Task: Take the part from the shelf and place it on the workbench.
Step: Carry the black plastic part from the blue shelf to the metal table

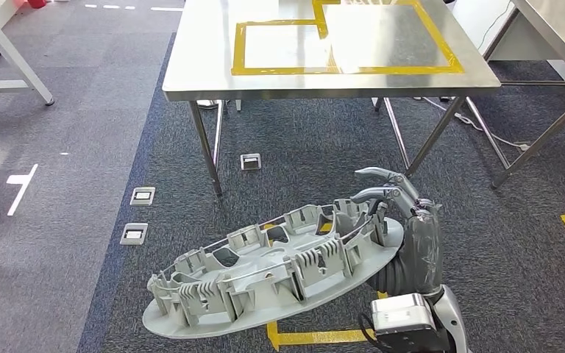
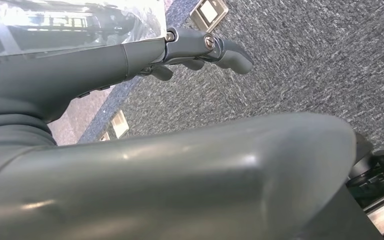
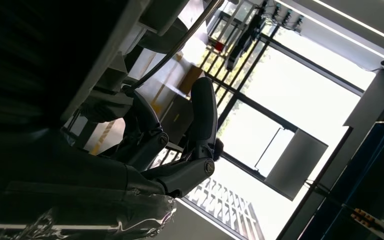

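The part is long and shallow, and you carry it tilted, right end higher, short of the workbench near edge, over the carpet: right hand clamps its right end, left hand open and empty, away from the part. It is grey, oval, with ribbed upright tabs around its rim.

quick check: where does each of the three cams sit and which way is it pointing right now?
Head view: high on the body, looking forward and down at the grey part, the steel workbench and carpet; the right hand and forearm show, gripping the part's end.
Left wrist view: behind the left hand, facing down at carpet; thumb and cover show.
Right wrist view: behind the right hand, tilted up at windows and ceiling; fingers wrap the part's dark edge.
Shared: head and left wrist views both show floor boxes.
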Robot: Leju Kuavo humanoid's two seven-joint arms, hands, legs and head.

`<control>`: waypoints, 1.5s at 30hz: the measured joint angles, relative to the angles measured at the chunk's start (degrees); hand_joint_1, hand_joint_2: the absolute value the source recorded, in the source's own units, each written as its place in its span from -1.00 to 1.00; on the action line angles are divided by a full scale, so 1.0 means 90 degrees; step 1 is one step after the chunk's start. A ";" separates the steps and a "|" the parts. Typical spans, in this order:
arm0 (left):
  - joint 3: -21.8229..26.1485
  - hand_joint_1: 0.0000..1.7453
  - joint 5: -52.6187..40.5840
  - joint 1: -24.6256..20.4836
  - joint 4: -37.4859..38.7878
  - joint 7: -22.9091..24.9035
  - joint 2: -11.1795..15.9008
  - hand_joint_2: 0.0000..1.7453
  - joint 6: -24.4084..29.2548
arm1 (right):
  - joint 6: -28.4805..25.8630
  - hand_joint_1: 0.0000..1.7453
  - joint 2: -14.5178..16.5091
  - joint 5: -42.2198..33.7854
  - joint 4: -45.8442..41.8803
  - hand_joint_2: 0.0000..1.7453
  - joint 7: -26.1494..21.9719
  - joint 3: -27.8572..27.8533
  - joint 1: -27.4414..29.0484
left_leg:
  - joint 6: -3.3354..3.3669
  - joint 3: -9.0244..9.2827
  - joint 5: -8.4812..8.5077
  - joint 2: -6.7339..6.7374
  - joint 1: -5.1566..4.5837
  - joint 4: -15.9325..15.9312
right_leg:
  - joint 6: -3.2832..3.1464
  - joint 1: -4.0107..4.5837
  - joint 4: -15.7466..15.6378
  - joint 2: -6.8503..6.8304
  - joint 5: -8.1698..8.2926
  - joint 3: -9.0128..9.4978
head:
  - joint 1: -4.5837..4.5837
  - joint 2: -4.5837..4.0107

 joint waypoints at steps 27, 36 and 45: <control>0.0015 -1.00 0.0081 0.0012 0.0001 0.0013 0.0000 1.00 -0.0095 | 0.0066 1.00 0.0022 -0.0015 0.0033 1.00 -0.0041 -0.0001 -0.0002 | 0.0005 0.0290 -0.0104 -0.0058 0.0136 -0.0167 | 0.0232 -0.0146 0.0883 0.0145 -0.0035 -0.0612 | 0.0096 0.0000; 0.0019 -1.00 0.0081 -0.0002 0.0005 0.0015 0.0002 1.00 -0.0094 | 0.0074 1.00 0.0041 -0.0014 0.0036 1.00 -0.0047 0.0002 0.0011 | -0.0283 0.0014 -0.0651 -0.0031 0.0161 0.0704 | -0.0192 -0.0095 0.0204 0.0161 -0.0029 -0.0157 | -0.0027 0.0000; 0.0039 -1.00 0.0081 0.0025 0.0018 0.0015 0.0032 1.00 -0.0095 | 0.0073 1.00 0.0052 -0.0016 0.0045 1.00 -0.0054 0.0008 0.0016 | 0.0141 -0.0246 0.0201 -0.0006 -0.0080 0.0411 | -0.0217 0.0064 0.0168 0.0153 -0.0378 0.0284 | -0.0095 -0.0001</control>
